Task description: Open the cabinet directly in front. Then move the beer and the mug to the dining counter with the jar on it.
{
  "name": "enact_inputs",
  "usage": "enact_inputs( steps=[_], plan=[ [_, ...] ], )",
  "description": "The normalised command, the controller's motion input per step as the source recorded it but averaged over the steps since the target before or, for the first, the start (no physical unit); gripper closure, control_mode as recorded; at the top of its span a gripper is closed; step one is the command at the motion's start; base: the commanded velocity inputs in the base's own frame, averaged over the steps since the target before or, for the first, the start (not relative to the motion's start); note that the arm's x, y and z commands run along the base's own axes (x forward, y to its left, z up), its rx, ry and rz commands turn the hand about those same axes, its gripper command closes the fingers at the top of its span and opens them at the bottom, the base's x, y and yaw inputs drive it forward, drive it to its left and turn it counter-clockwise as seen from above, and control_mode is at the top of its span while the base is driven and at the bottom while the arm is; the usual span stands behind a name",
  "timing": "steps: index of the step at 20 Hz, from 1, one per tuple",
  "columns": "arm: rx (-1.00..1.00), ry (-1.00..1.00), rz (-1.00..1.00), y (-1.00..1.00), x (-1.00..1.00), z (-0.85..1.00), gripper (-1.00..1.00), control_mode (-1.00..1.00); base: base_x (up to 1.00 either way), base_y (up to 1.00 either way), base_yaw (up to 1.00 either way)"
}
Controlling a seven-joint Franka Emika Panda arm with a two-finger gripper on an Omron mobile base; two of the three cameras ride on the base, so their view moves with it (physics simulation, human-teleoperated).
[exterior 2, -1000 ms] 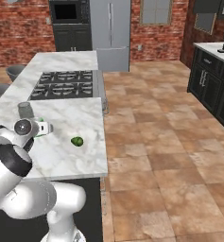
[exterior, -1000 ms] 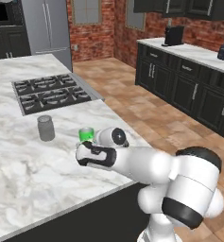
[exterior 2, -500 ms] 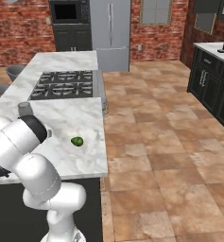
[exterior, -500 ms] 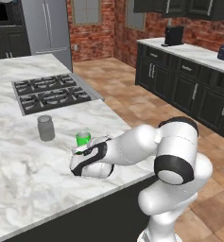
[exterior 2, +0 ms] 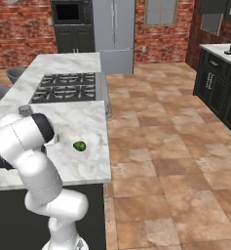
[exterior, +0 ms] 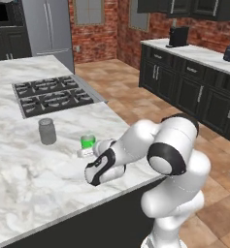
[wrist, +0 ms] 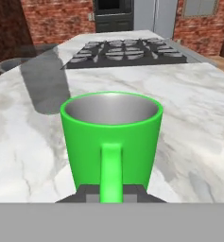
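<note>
1. Step in hand: placing the mug (wrist: 111, 139) on the dining counter (exterior: 19, 179), the bench that carries the jar (exterior: 47, 131). By my reading this is the set-down stage of the mug's transfer.
2. End effector (wrist: 111, 193): low over the marble, its dark fingers (wrist: 87, 193) flanking the mug's handle in the hand view. Clenched on the mug or already slackened: cannot tell, since the contact is cut off at the picture's bottom edge.
3. Mug position: upright on or just above the bench, near its front edge, beside the jar but apart from it. The cooktop (exterior: 51, 94) lies well beyond both.
4. Orientation: long axis vertical, open mouth up, pale grey inside visible. The handle (wrist: 111, 172) points straight back toward the hand camera, between the fingers.
5. Small green object (exterior 2: 79, 145) lies on the marble in the right base view; identity unclear.
6. Next move, as a judgement: confirm the base is seated flat, part the fingers, then retreat back along the handle's line and upward, so neither finger clips the handle nor tips the mug.
</note>
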Motion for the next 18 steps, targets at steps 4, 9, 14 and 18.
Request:
enact_inputs(
  steps=[4, 9, 14, 18],
  plan=[
    [0.0, 0.07, -0.08, 0.0, 0.94, -0.05, 1.0, -1.0, 0.0, 0.0, 0.0],
    [0.0, 0.04, -0.04, 0.0, 0.36, 0.0, 1.0, -1.0, 0.0, 0.0, 0.0],
    [0.0, 0.0, 0.0, 0.0, 0.0, 0.0, -1.0, -1.0, 0.0, 0.0, 0.0],
    [0.0, 0.0, 0.0, 0.0, 0.0, 0.1, -1.0, -1.0, 0.0, 0.0, 0.0]
  ],
)
